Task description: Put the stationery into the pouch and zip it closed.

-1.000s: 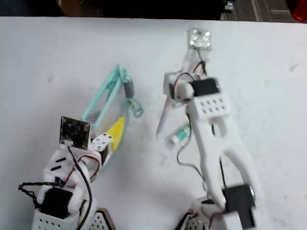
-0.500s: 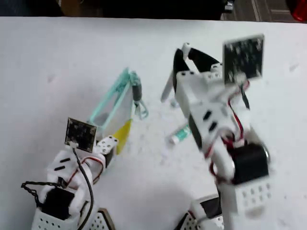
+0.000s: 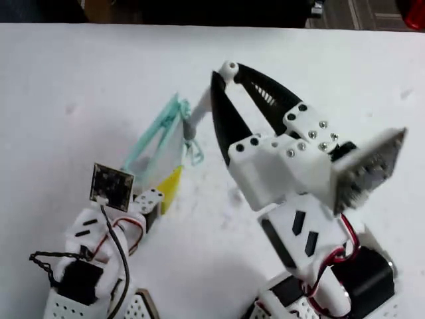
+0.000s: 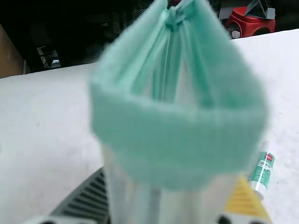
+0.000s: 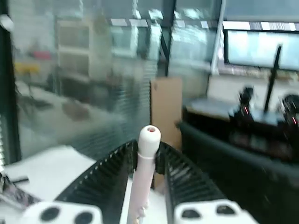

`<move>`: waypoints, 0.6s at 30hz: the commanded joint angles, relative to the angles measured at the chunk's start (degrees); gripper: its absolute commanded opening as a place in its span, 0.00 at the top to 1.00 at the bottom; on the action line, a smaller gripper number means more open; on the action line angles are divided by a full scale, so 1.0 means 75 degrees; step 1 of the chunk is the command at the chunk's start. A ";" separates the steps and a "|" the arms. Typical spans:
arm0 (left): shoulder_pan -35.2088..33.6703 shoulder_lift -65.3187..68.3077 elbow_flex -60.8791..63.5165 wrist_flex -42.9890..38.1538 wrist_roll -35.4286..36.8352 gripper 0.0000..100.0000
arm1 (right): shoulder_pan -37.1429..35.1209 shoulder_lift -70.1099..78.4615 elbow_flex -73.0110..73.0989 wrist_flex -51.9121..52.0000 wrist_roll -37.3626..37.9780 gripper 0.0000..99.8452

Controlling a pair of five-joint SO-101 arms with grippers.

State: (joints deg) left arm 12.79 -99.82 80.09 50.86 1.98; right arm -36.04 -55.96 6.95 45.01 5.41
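Note:
My left gripper (image 3: 151,199) is shut on the near end of the clear pouch (image 3: 157,143), which has teal trim. The pouch is tilted up off the table. Its teal mouth (image 4: 177,116) gapes open in the left wrist view. My right gripper (image 3: 223,72) is raised above the table, shut on a white pen (image 5: 145,172). The pen (image 3: 201,103) slants down toward the pouch's far end. A small green-and-white tube (image 4: 260,170) lies on the table beside the pouch. A yellow tag (image 3: 169,186) shows at the pouch's near corner.
The white table (image 3: 80,80) has open room at the left and back. Its far edge (image 3: 133,25) meets a dark background. The raised right arm (image 3: 299,179) covers the table's middle right.
The right arm lifted the pen off the table, swung up and brought it toward the pouch's far end, now covering the tube. The pouch shifted slightly right.

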 commanded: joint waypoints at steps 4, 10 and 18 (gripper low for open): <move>0.0135 0.0041 -0.0141 0.0117 0.0047 0.76 | -0.0990 0.0733 -0.0293 -0.0744 0.0094 0.98; 0.0123 0.0041 -0.0141 0.0094 0.0047 0.76 | -0.1811 0.1389 -0.0457 -0.1026 0.0105 0.98; 0.0123 0.0041 -0.0141 0.0082 0.0047 0.76 | -0.1811 0.1213 -0.0856 -0.0053 0.0129 0.98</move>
State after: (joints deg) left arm 12.79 -99.82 80.09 50.86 1.98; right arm -48.97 -45.93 3.69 42.99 5.67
